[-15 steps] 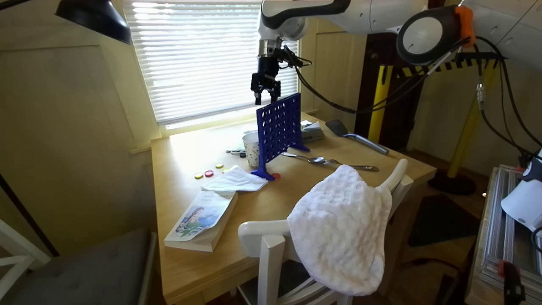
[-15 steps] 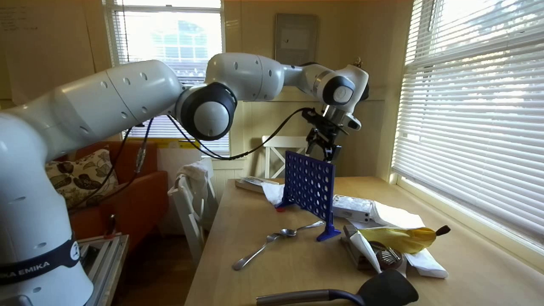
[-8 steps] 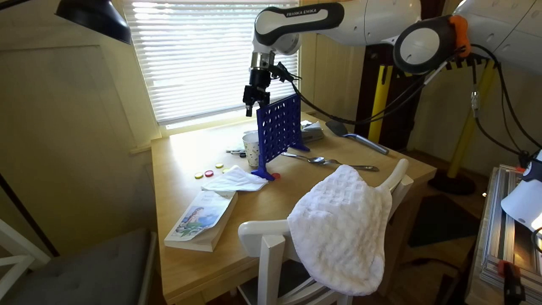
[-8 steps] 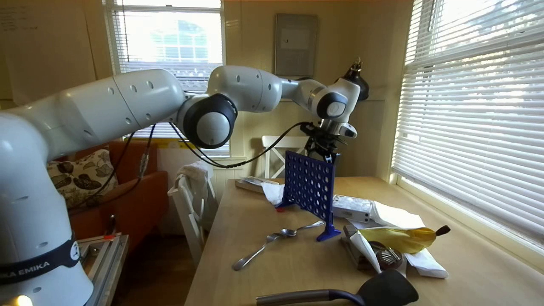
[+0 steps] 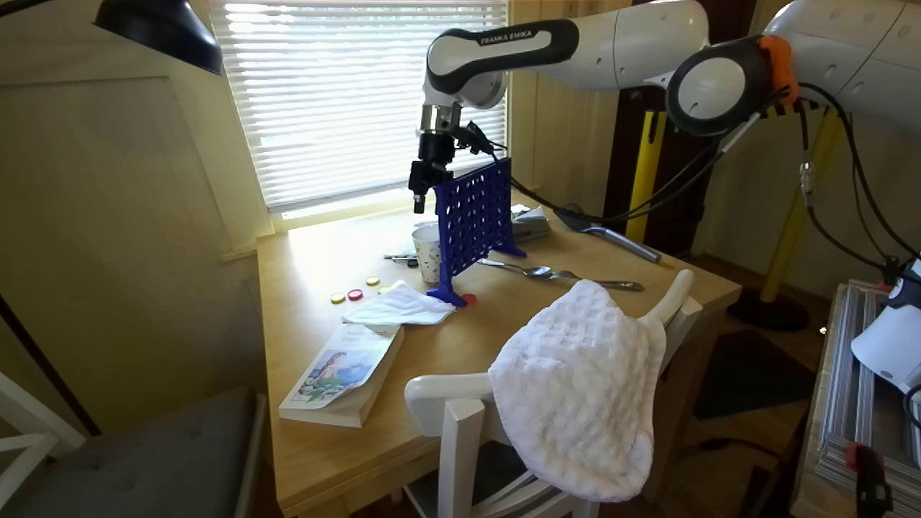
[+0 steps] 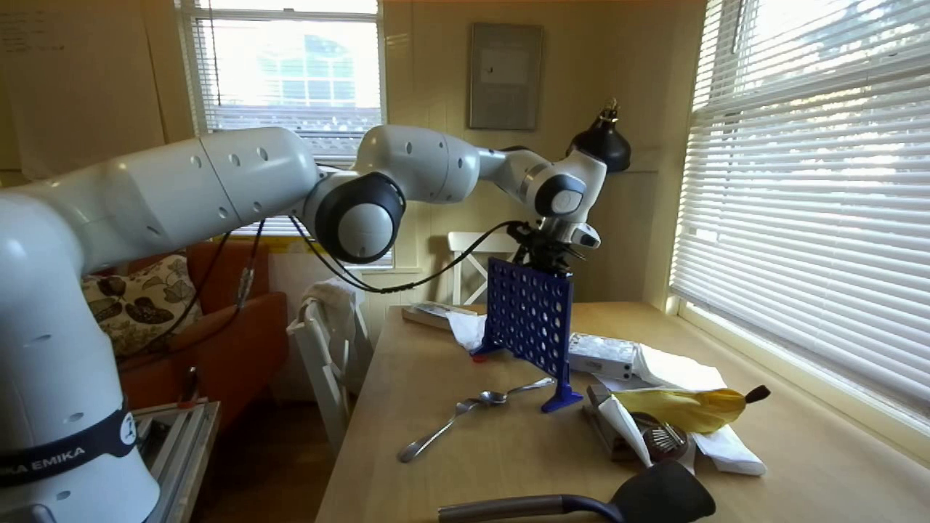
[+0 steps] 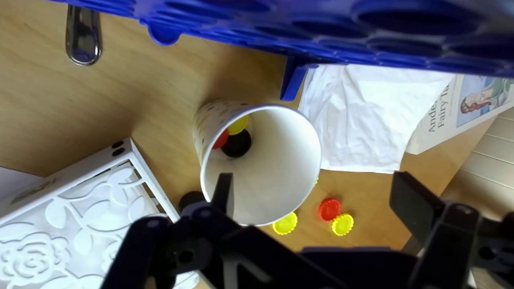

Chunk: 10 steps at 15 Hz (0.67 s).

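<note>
Claw (image 7: 317, 196) (jaws apart) above the speckled cup (image 7: 273, 164).

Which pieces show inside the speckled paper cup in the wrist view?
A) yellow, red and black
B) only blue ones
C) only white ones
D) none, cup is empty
A: the wrist view looks down into the paper cup, where a yellow piece, a red piece and a black piece lie close together.
</note>
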Available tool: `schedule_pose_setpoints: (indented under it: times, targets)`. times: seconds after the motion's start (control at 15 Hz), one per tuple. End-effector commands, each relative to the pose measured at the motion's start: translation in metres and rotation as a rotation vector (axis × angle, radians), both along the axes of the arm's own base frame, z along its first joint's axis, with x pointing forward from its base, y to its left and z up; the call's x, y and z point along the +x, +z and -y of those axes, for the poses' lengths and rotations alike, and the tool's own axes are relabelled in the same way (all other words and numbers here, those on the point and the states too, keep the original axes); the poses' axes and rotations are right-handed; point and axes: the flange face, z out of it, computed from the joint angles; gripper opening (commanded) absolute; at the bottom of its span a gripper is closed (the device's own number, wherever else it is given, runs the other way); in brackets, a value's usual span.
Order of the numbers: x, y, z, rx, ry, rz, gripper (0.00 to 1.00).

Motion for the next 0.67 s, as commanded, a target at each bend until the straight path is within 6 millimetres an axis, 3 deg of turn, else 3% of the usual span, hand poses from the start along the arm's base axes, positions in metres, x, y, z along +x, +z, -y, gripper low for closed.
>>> schedule_pose_setpoints:
  times: [0.0, 0.6]
  targets:
    - [-0.001, -0.005, 0.0, 0.011, 0.025, -0.008, 1.0]
    - [0.002, 0.0, 0.036, 0.013, 0.0, -0.023, 1.0]
